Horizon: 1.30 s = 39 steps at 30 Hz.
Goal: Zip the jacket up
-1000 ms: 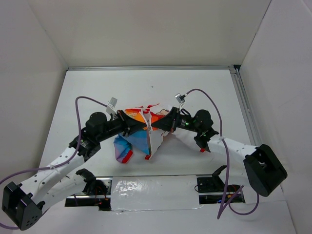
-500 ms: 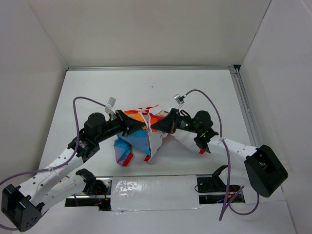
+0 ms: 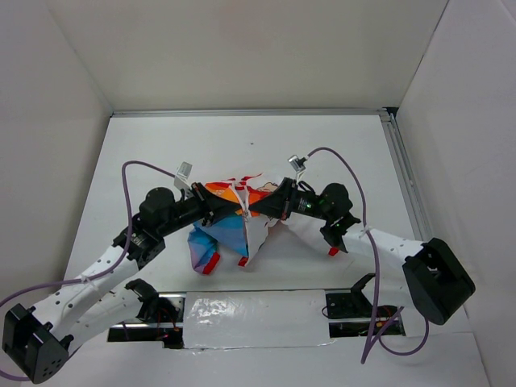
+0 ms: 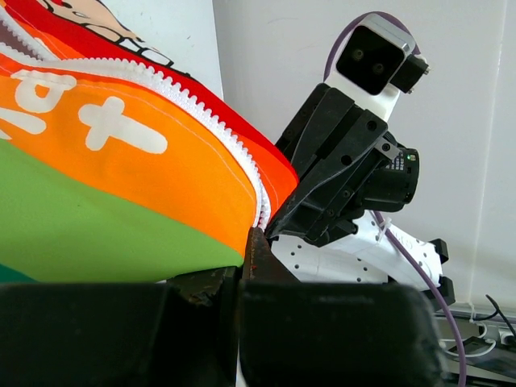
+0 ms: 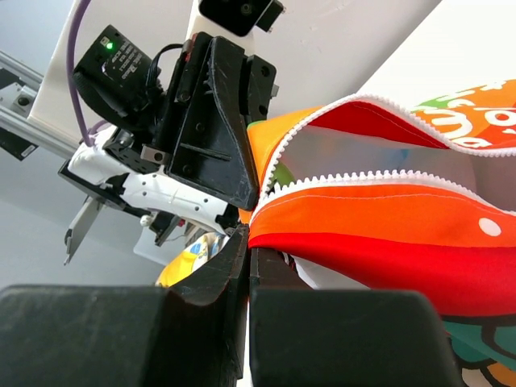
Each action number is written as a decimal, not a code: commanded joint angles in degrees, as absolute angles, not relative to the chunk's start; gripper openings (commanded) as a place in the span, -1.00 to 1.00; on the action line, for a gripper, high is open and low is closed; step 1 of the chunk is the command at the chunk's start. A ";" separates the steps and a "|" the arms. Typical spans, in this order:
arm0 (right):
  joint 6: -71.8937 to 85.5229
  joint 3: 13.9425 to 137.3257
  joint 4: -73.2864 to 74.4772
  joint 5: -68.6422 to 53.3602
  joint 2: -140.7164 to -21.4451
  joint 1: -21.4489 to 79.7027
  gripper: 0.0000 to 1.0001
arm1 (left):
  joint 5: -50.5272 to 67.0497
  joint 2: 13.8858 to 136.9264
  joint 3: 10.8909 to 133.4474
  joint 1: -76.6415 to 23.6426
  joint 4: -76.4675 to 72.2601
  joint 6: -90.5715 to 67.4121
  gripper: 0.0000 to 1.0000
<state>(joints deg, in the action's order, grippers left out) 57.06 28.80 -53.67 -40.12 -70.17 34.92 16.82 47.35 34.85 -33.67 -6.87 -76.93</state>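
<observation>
Jacket (image 3: 216,240) is gripped by left hand (image 3: 232,212) and right hand (image 3: 255,210).

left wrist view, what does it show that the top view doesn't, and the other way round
Only left wrist: close-up zipper teeth along an orange panel. Only top: red cuffs, the left arm, the table. Both: the jacket and the right end effector at its edge.

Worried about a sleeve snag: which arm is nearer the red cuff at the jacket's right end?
Right. The right arm passes directly beside the cuff; the left arm lies across the jacket from it.
</observation>
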 commanded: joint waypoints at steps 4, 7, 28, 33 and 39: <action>56.87 30.94 -58.80 -38.94 -70.58 35.51 -1.00 | 18.54 45.62 34.10 -33.49 -11.34 -77.35 -1.00; 56.69 31.03 -58.44 -38.50 -70.75 35.51 -1.00 | 18.46 45.09 34.10 -33.49 -11.16 -76.91 -1.00; 54.49 29.18 -56.77 -40.96 -68.20 35.51 -1.00 | 16.08 44.47 35.86 -33.31 -8.52 -76.11 -1.00; 54.75 29.44 -56.86 -41.40 -69.08 35.60 -1.00 | 16.17 44.47 35.60 -33.31 -8.88 -76.29 -1.00; 54.49 29.53 -56.08 -41.75 -69.26 35.77 -1.00 | 16.00 44.21 35.51 -33.31 -9.14 -76.11 -1.00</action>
<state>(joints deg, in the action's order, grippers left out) 55.64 28.80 -53.54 -40.99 -69.67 35.07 16.32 45.34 34.26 -33.52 -6.04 -76.71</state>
